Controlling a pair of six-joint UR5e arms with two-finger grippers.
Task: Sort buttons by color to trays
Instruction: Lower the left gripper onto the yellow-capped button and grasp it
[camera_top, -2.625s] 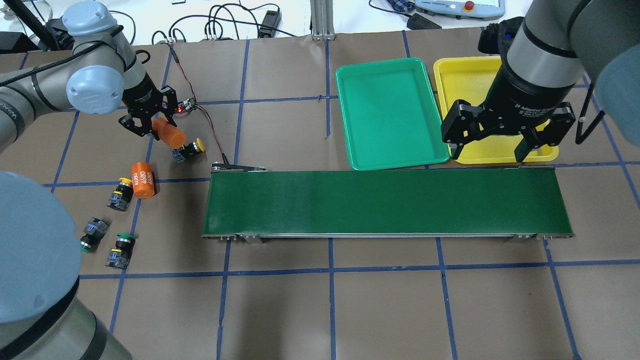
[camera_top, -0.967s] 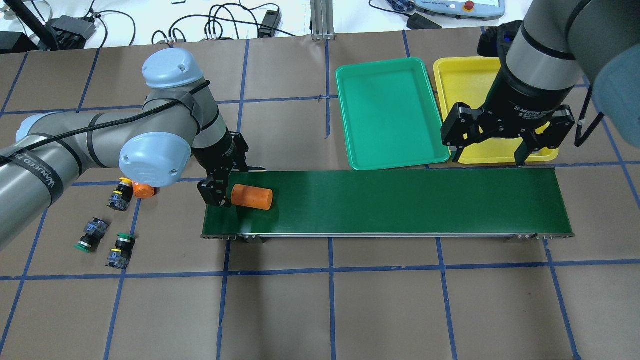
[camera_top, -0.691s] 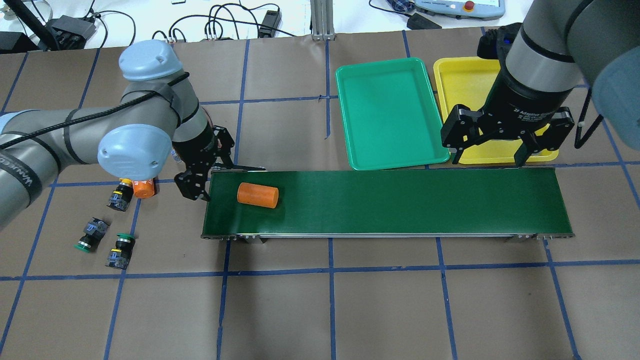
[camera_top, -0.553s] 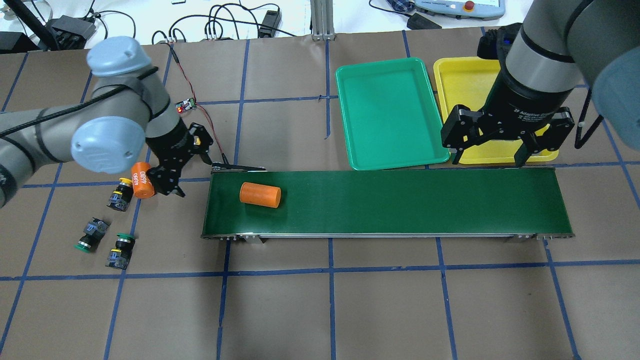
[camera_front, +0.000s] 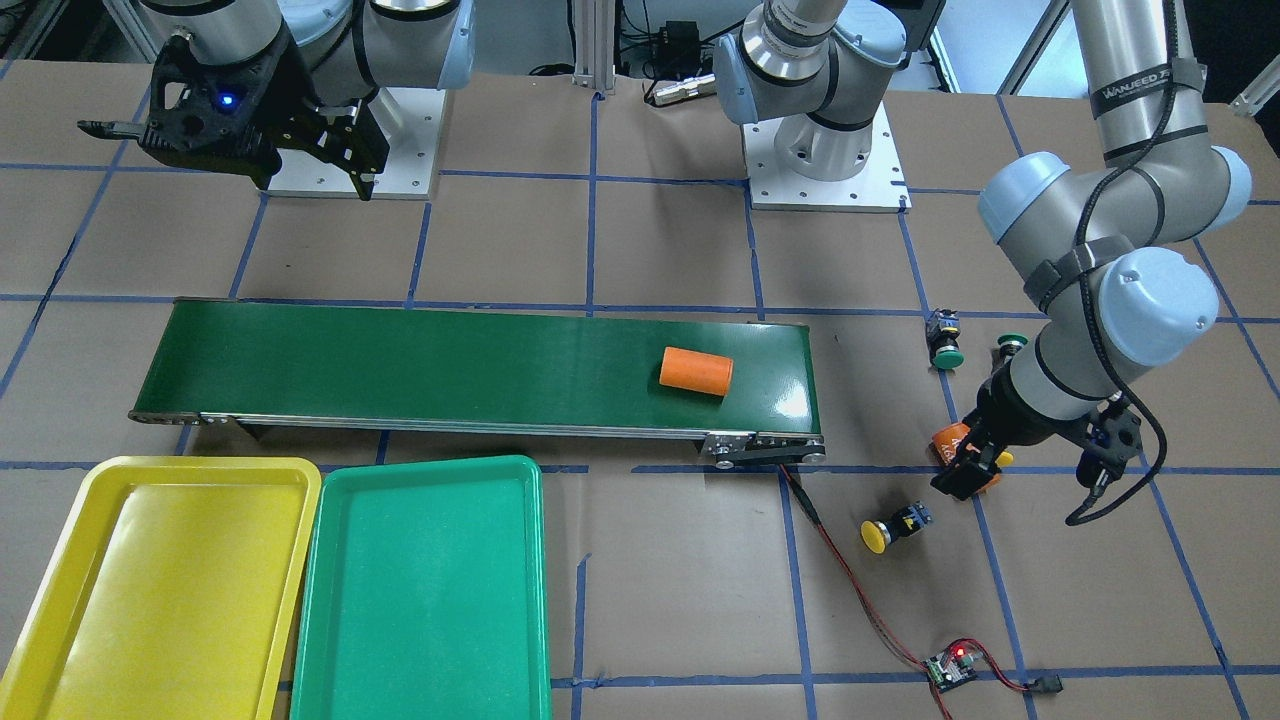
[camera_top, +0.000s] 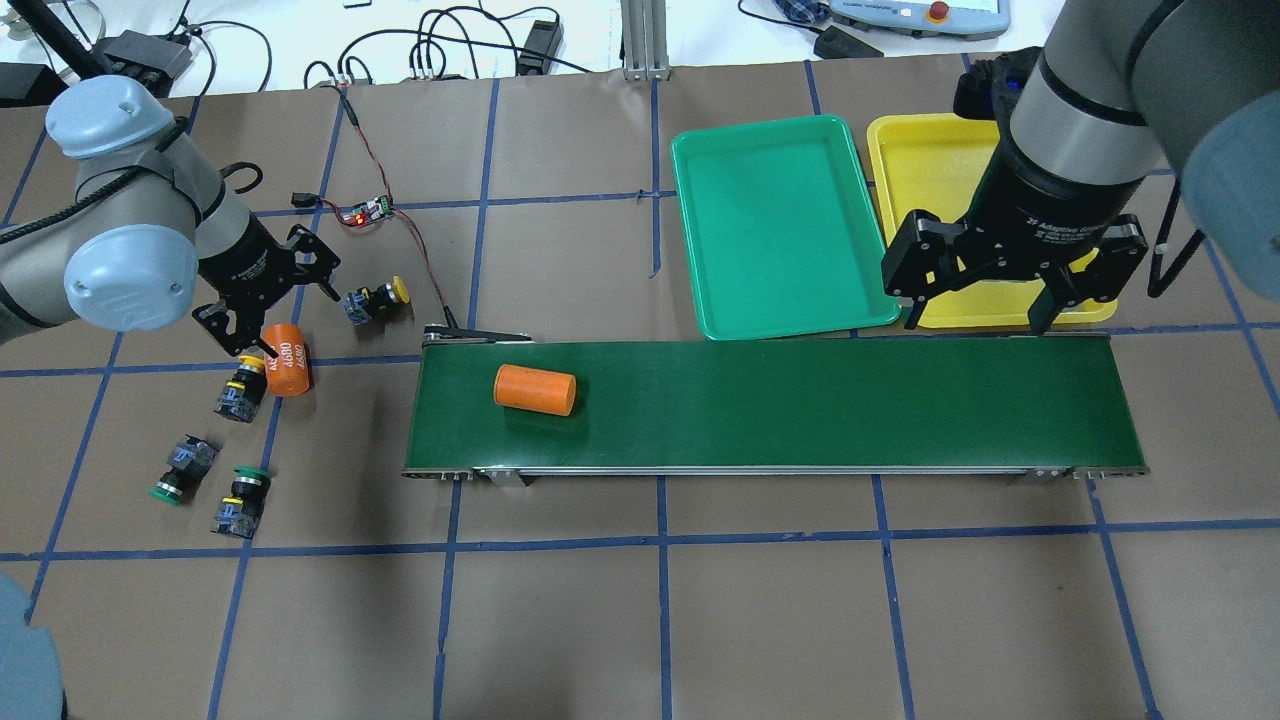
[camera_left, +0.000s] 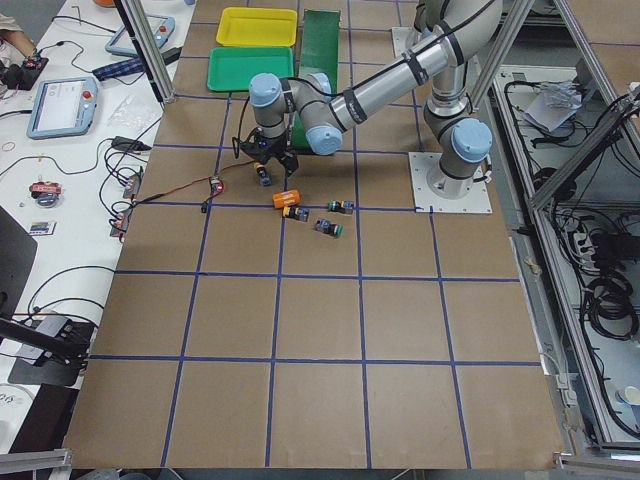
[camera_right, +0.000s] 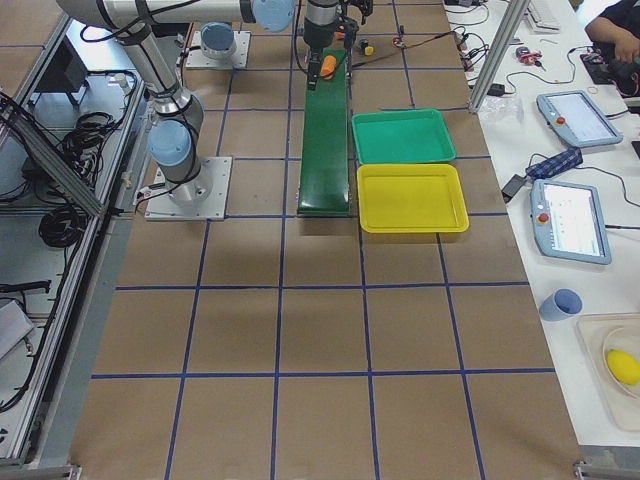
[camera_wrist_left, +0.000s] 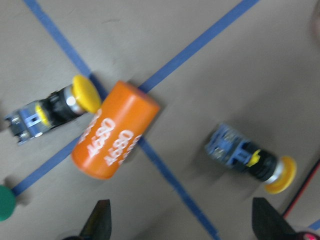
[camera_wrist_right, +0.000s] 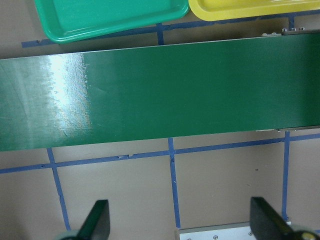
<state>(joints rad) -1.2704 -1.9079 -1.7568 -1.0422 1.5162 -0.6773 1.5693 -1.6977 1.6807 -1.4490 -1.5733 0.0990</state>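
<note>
Hovering: left gripper (camera_top: 278, 316), jaws spread wide, nothing held, above the gap between the 4680 cylinder (camera_top: 285, 360) and the far yellow button (camera_top: 375, 300).
You've got all four buttons on the paper toward the worktop's left edge. The near yellow button (camera_top: 240, 388) touches the 4680 cylinder. The outer green button (camera_top: 180, 470) and inner green button (camera_top: 240, 500) lie side by side nearer the robot-side edge. A plain orange cylinder (camera_top: 535, 390) lies on the conveyor belt (camera_top: 800, 400) near its left end. The right gripper (camera_top: 975, 320) hangs spread and holding nothing above the belt's right end, by the yellow tray (camera_top: 930, 160). The green tray (camera_top: 780, 230) sits just beside the yellow one, toward the middle of the far side.
</note>
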